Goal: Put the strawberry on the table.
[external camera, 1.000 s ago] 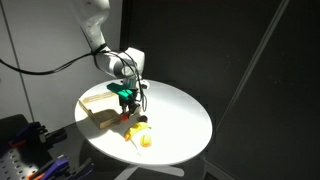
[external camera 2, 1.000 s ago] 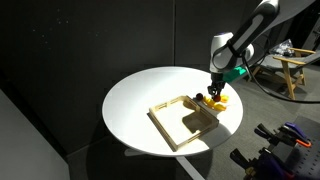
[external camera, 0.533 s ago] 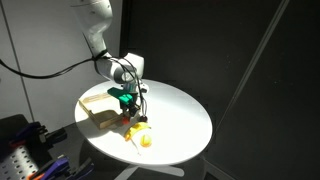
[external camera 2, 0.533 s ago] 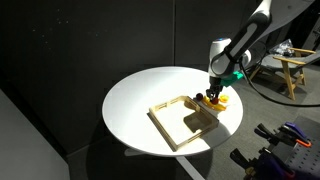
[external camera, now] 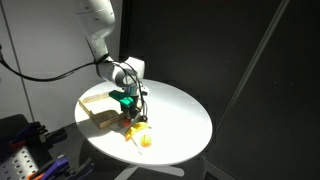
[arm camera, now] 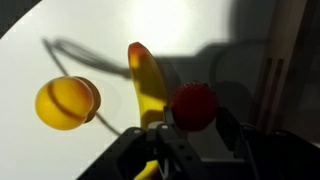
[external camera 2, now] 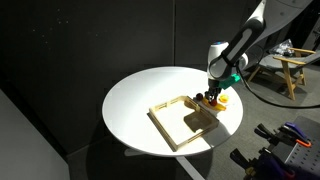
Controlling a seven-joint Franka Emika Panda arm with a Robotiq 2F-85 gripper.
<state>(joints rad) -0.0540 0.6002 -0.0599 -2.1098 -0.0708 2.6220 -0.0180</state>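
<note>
Pincer (external camera: 130, 113) lower; strawberry (arm camera: 192, 107) in exterior view too

There is one round white bench (external camera: 180, 110) and one wooden tray (external camera 2: 180, 122) on it. The wrist view shows three small fruit pieces: one red strawberry (arm camera: 192, 107), one long yellow piece (arm camera: 147, 85) and one round yellow-orange piece (arm camera: 66, 102). One robot arm (external camera: 100, 30) is present.

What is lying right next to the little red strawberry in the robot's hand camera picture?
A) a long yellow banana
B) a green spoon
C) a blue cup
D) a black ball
A: in the wrist view the strawberry sits just above the gripper, and a long yellow banana lies right beside it on the white table.
</note>
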